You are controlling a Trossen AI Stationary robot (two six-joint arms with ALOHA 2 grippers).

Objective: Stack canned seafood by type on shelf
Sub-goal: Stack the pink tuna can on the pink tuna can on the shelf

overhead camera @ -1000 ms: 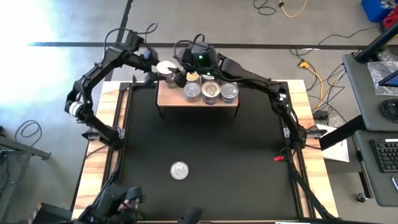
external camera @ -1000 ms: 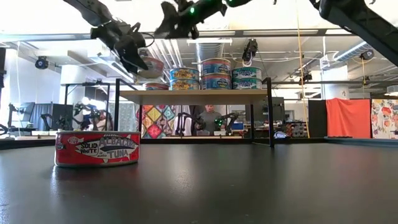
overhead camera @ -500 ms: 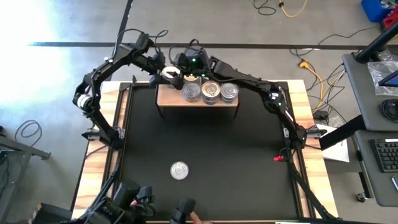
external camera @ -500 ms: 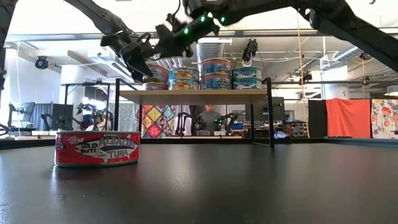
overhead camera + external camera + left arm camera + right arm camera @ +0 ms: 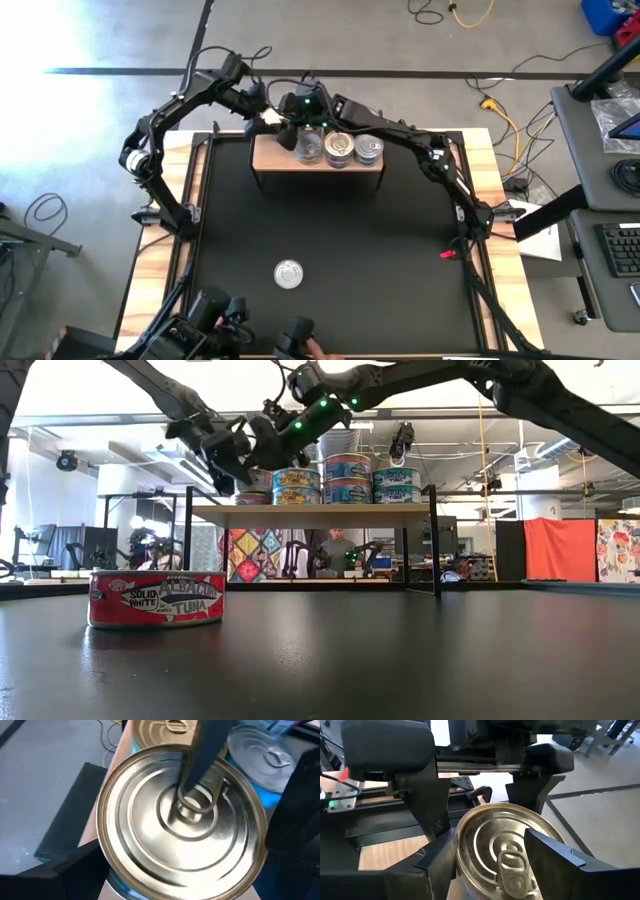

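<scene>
The short round silver-lidded tin with a pull tab sits at the left end of the small light-wood shelf on dark legs, which stands at the far edge of the black-topped counter. Beside it on the shelf there are more tins in stacks: blue-labelled ones two high, and a gold-lidded tin just behind the silver one. One more tin, red with a white tuna label, lies alone on the counter near the front, well apart from the shelf. Both arms meet over the left end of the shelf. The right gripper is spread wide around the silver-lidded tin and seems to be released, with its dark fingers standing on both sides of the tin. The left gripper is half open above the same tin, and one of its fingers reaches over the lid; I cannot say that it grasps anything. I judge that the step in hand is to settle this tin on its stack. To do it well, the tin should rest centred and flat on the tin below before both grippers go away, and they should lift straight up, so that no finger drags the rim or pushes the neighbouring stacks.
</scene>
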